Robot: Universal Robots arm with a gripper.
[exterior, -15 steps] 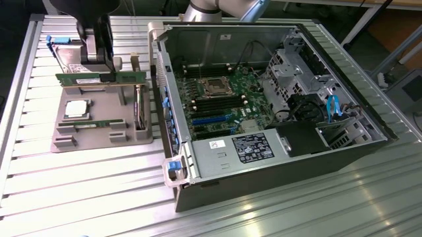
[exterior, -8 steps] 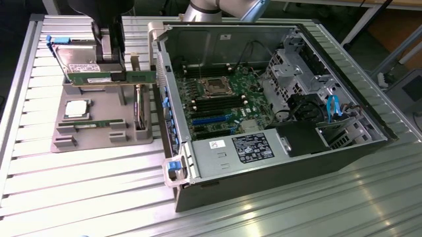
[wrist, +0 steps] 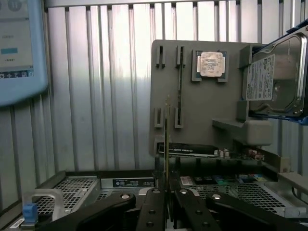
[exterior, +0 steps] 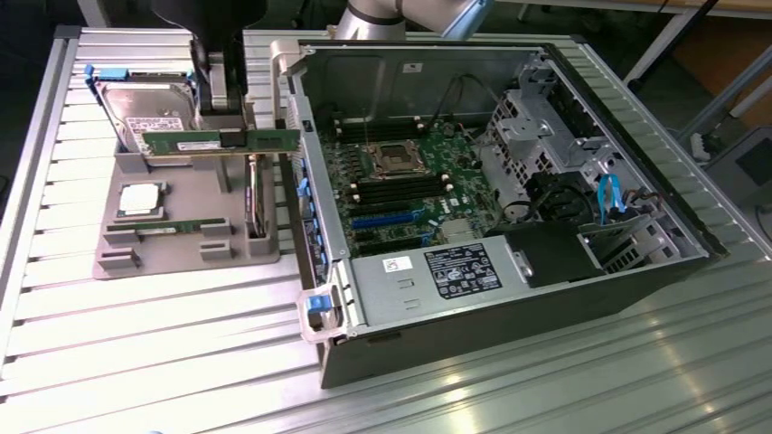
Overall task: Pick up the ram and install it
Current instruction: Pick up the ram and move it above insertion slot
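Note:
The ram (exterior: 217,141), a long thin green stick with dark chips, hangs level above the grey parts tray (exterior: 181,253), just in front of the hard drive (exterior: 145,108). My gripper (exterior: 227,125) comes down from above and is shut on the stick's upper edge near its middle. In the wrist view the ram (wrist: 166,139) shows edge-on, rising from between the black fingers (wrist: 153,211) of the gripper (wrist: 167,195), with the tray (wrist: 202,110) behind it. The open computer case (exterior: 627,271) lies at the exterior view's right of the stick, its motherboard (exterior: 417,194) exposed.
On the tray sit a silver processor chip (exterior: 143,199), another green stick (exterior: 163,227) in a slot, and a tall card (exterior: 256,203) on edge beside the case wall. The case holds a power supply (exterior: 453,271), drive cages and cables. A ribbed metal table (exterior: 145,353) lies underneath.

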